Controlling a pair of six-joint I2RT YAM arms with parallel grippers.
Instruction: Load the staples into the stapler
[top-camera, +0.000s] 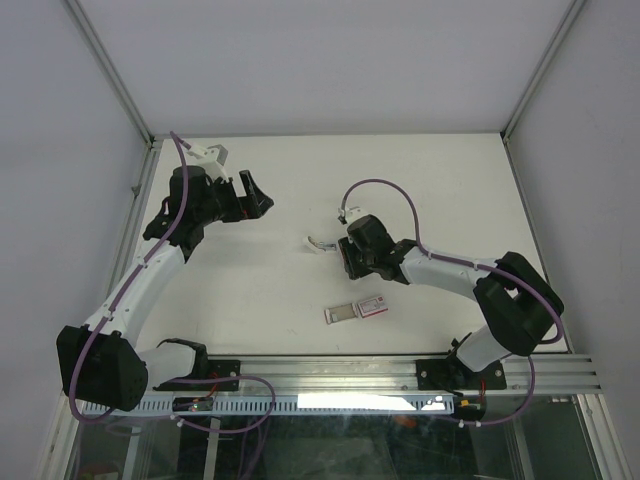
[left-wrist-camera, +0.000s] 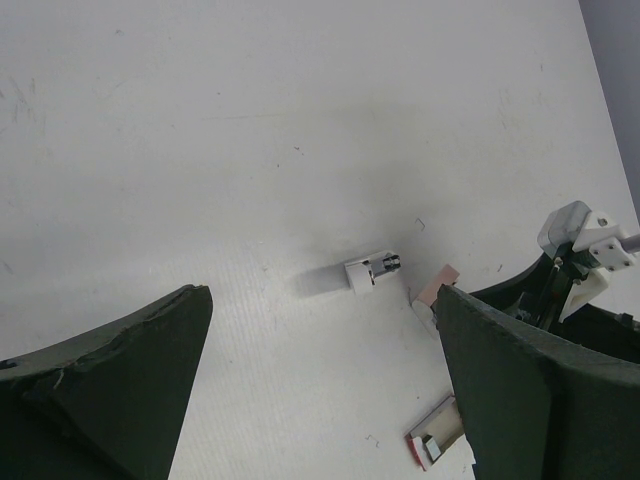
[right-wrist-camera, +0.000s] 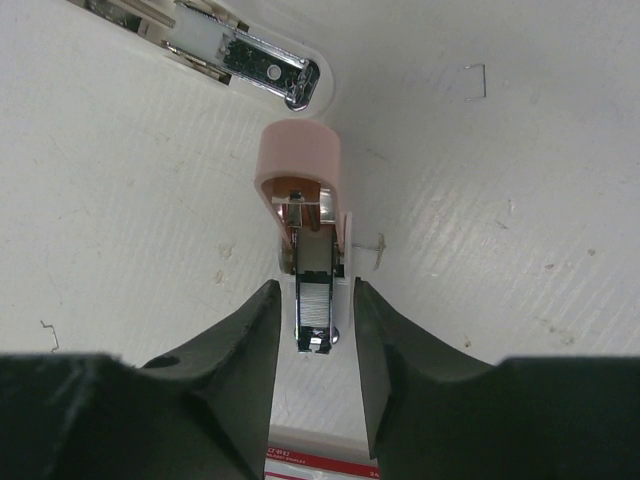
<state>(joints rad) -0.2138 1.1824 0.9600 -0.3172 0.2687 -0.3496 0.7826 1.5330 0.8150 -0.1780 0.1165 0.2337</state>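
White counter (top-camera: 260, 290), scuffed. At far left, left tool (top-camera: 258, 195) spread wide, above the surface. The right tool (right-wrist-camera: 315, 286) is slightly parted, straddling the open stapler (right-wrist-camera: 298, 160), gaps both sides. A box (top-camera: 356, 311) lies near front, tray slid out. Strip of staples (right-wrist-camera: 315, 310) sits in stapler's channel; one loose staple (right-wrist-camera: 475, 83) nearby.

White table (right-wrist-camera: 520, 250) beneath and around the right fingers (right-wrist-camera: 235, 370), scuffed, flecked with small dark marks; pale walls (top-camera: 330, 60) well beyond; silver rail (top-camera: 340, 372) behind.
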